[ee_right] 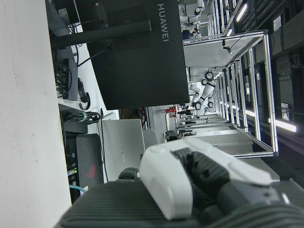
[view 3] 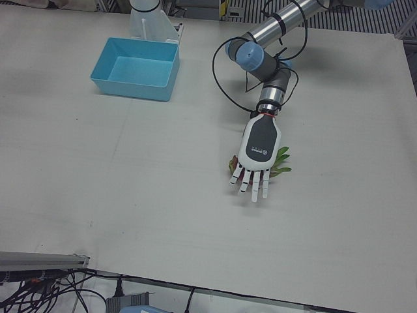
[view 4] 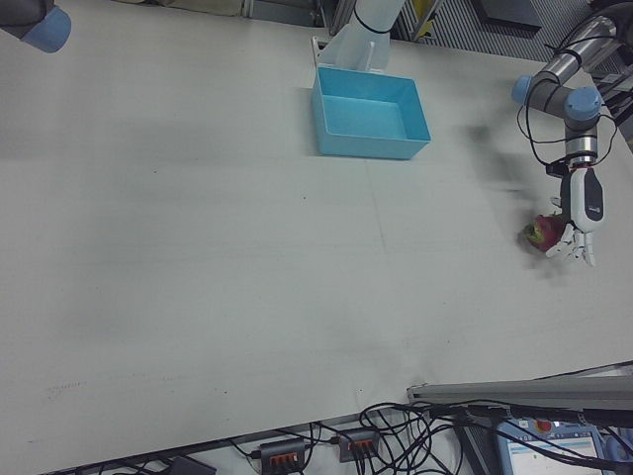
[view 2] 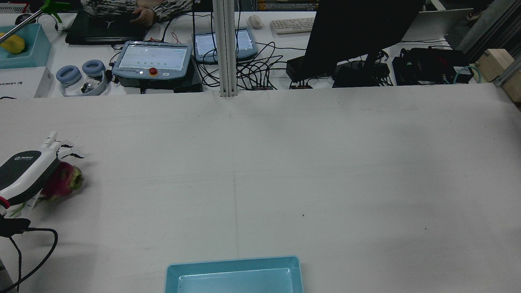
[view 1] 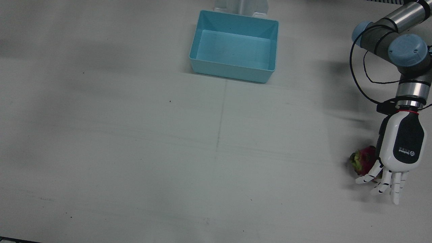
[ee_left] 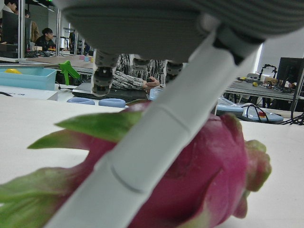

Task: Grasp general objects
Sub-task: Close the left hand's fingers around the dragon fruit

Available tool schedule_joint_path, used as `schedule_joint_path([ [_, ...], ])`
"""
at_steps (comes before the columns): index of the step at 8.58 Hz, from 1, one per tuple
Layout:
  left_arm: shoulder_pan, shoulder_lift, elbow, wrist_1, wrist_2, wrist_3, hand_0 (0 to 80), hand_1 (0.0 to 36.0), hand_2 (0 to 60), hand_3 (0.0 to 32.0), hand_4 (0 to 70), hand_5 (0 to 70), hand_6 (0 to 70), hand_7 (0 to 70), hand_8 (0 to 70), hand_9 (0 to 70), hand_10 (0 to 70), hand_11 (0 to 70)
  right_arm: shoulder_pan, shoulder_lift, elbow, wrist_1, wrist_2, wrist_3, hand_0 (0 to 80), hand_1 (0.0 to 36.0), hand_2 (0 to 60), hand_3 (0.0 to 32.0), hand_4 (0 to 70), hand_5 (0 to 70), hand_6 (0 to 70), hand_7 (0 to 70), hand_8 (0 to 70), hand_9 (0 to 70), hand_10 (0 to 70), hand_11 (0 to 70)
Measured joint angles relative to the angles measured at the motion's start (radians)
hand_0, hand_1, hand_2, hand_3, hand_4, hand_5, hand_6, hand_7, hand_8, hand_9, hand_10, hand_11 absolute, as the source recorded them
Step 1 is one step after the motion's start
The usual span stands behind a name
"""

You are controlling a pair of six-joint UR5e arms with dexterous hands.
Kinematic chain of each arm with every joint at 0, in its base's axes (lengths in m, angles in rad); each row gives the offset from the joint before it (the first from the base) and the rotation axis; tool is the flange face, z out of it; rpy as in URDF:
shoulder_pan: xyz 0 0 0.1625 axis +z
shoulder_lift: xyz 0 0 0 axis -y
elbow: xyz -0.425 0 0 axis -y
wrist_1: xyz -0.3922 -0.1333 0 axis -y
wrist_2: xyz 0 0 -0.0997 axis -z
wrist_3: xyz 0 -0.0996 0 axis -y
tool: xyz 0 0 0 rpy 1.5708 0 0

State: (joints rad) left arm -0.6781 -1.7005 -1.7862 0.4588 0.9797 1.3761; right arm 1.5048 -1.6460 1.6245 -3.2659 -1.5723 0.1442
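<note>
One dragon fruit [view 1: 365, 159] under left hand [view 1: 398, 153], one blue bin [view 1: 234, 46]

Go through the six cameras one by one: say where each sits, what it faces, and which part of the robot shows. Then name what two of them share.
Front view: overhead; blue bin, left hand over dragon fruit.
Rear view: high behind the arms, facing operators' desks; left hand at the view's left edge.
Left-front view: operators' side; left arm, hand covering the fruit.
Right-front view: operators' side; whole table, left arm far right.
Left hand view: on the hand; fruit close, one finger across it.
Right hand view: on the right hand, sideways; a monitor.
Front and rear share bin, fruit, left hand.
</note>
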Motion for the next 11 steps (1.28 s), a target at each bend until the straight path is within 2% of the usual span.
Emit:
schedule_joint_path([
  [1, 0.003, -0.01, 0.013, -0.001, -0.003, 0.0, 80.0, 36.0, 60.0, 8.4, 2.0, 31.8, 0.0, 35.9, 0.0, 5.7, 0.0, 0.0, 0.0, 0.0, 0.0, 0.0, 0.0, 0.0, 0.0, 0.0, 0.0, 0.0, 0.0, 0.0, 0.0, 0.0, 0.0, 0.0, 0.0, 0.0],
  [2, 0.004, -0.015, 0.023, -0.005, -0.004, 0.0, 80.0, 36.0, 60.0, 4.6, 2.5, 45.4, 0.0, 41.3, 0.0, 6.8, 0.0, 0.0, 0.0, 0.0, 0.0, 0.0, 0.0, 0.0, 0.0, 0.0, 0.0, 0.0, 0.0, 0.0, 0.0, 0.0, 0.0, 0.0, 0.0, 0.0],
  [3, 0.004, -0.018, 0.035, -0.012, -0.004, 0.0, 80.0, 36.0, 60.0, 0.0, 6.0, 70.0, 0.0, 56.6, 0.0, 9.9, 0.0, 0.0, 0.0, 0.0, 0.0, 0.0, 0.001, 0.0, 0.0, 0.0, 0.0, 0.0, 0.0, 0.0, 0.0, 0.0, 0.0, 0.0, 0.0, 0.0],
  [4, 0.005, -0.02, 0.046, -0.019, -0.005, 0.0, 80.0, 36.0, 60.0, 0.0, 11.3, 70.0, 3.2, 67.7, 0.0, 12.1, 0.0, 0.0, 0.0, 0.0, 0.0, 0.0, 0.0, 0.0, 0.0, 0.0, 0.0, 0.0, 0.0, 0.0, 0.0, 0.0, 0.0, 0.0, 0.0, 0.0],
  [6, 0.005, -0.02, 0.058, -0.024, -0.005, 0.001, 80.0, 36.0, 60.0, 0.0, 28.7, 70.0, 21.5, 70.0, 3.3, 18.5, 0.0, 1.7, 0.0, 0.0, 0.0, 0.0, 0.001, 0.0, 0.0, 0.0, 0.0, 0.0, 0.0, 0.0, 0.0, 0.0, 0.0, 0.0, 0.0, 0.0],
  [7, 0.005, -0.021, 0.062, -0.025, -0.006, 0.001, 80.0, 36.0, 60.0, 0.0, 35.2, 70.0, 35.0, 70.0, 6.0, 18.6, 6.6, 14.4, 0.0, 0.0, 0.0, 0.0, 0.0, 0.0, 0.0, 0.0, 0.0, 0.0, 0.0, 0.0, 0.0, 0.0, 0.0, 0.0, 0.0, 0.0],
  [8, 0.006, -0.021, 0.065, -0.026, -0.006, 0.002, 80.0, 36.0, 60.0, 0.0, 41.1, 70.0, 52.9, 70.0, 9.5, 18.6, 23.8, 38.9, 0.0, 0.0, 0.0, 0.0, 0.0, 0.0, 0.0, 0.0, 0.0, 0.0, 0.0, 0.0, 0.0, 0.0, 0.0, 0.0, 0.0, 0.0],
  [9, 0.006, -0.021, 0.067, -0.027, -0.006, 0.003, 80.0, 36.0, 60.0, 0.0, 42.4, 70.0, 63.2, 70.0, 13.7, 19.0, 41.8, 62.6, 0.0, 0.0, 0.0, 0.0, 0.0, 0.0, 0.0, 0.0, 0.0, 0.0, 0.0, 0.0, 0.0, 0.0, 0.0, 0.0, 0.0, 0.0],
  [10, 0.006, -0.022, 0.067, -0.028, -0.007, 0.006, 80.0, 36.0, 60.0, 0.0, 44.4, 70.0, 70.0, 70.0, 37.1, 43.2, 68.5, 70.0, 0.0, 0.0, 0.0, 0.0, 0.0, 0.0, 0.0, 0.0, 0.0, 0.0, 0.0, 0.0, 0.0, 0.0, 0.0, 0.0, 0.0, 0.0],
  [11, 0.006, -0.022, 0.068, -0.031, -0.007, 0.008, 80.0, 36.0, 60.0, 0.0, 43.5, 70.0, 70.0, 70.0, 59.3, 70.0, 70.0, 70.0, 0.0, 0.0, 0.0, 0.0, 0.0, 0.0, 0.0, 0.0, 0.0, 0.0, 0.0, 0.0, 0.0, 0.0, 0.0, 0.0, 0.0, 0.0],
])
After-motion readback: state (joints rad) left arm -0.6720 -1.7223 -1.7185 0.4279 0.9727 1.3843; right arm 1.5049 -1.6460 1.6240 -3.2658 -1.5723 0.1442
